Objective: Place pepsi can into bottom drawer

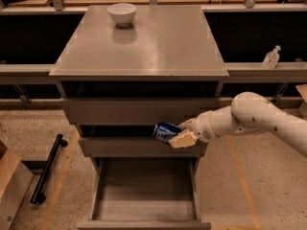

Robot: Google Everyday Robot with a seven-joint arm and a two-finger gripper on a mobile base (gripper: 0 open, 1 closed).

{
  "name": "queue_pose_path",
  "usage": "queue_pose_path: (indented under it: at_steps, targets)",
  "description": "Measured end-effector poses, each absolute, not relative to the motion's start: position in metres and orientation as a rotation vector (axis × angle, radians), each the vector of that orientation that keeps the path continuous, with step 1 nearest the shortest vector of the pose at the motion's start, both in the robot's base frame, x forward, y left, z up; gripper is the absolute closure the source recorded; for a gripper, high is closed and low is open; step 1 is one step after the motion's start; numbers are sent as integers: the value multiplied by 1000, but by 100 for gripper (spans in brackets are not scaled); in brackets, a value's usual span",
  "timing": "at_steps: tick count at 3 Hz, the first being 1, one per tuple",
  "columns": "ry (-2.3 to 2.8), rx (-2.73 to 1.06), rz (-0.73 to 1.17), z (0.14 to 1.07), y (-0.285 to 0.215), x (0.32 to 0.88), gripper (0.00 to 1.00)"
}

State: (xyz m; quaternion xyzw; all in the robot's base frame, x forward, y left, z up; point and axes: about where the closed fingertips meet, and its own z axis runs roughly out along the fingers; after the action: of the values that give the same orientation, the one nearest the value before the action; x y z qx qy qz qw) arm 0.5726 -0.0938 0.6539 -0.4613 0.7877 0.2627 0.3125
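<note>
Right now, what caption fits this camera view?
Gripper holding the pepsi can above the open bottom drawer, white bowl on the cabinet top.

From the right, the claw (178,134) holds the pepsi can (166,131) before the middle drawer (120,147), above the open bottom drawer (144,195); a bowl (121,13) sits rear-left on the desk (158,47).

A white bowl (121,13) sits left of centre at the back of the grey tabletop (158,47), a clear bottle (271,58) stands on the right ledge (254,71), and a black bar (46,175) lies on the floor (33,128).
</note>
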Motion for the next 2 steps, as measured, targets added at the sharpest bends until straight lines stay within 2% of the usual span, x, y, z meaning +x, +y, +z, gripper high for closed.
queue_pose_path:
  at_steps: [2]
  targets:
    - [2054,-1077,899,516,-87,589,100]
